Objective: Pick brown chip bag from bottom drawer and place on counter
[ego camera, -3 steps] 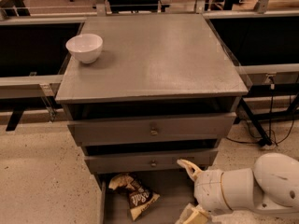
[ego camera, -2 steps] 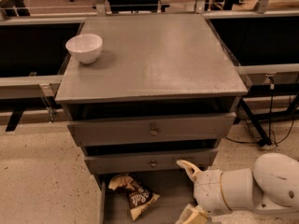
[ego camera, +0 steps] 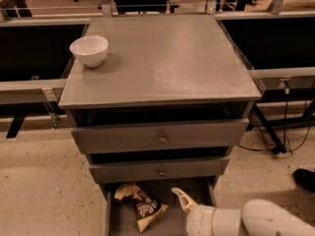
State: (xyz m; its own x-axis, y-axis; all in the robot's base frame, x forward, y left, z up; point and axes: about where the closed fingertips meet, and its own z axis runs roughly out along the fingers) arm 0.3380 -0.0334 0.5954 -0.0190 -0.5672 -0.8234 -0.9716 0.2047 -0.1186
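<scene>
The brown chip bag (ego camera: 142, 206) lies crinkled on the floor of the open bottom drawer (ego camera: 121, 225), at its left half. My gripper (ego camera: 183, 214) is low over the drawer's right half, just right of the bag and apart from it. One cream finger (ego camera: 179, 195) points up and left; the other is cut off by the bottom edge. The gripper is open and empty. The grey counter (ego camera: 162, 58) tops the cabinet above.
A white bowl (ego camera: 89, 49) stands on the counter's left side. The two upper drawers (ego camera: 160, 137) with brass knobs stick out slightly above the bottom drawer. Cables and a black stand leg (ego camera: 268, 132) are on the floor to the right.
My gripper has moved left and down, deeper over the bottom drawer and closer to the bag. The bag and bowl have not moved.
</scene>
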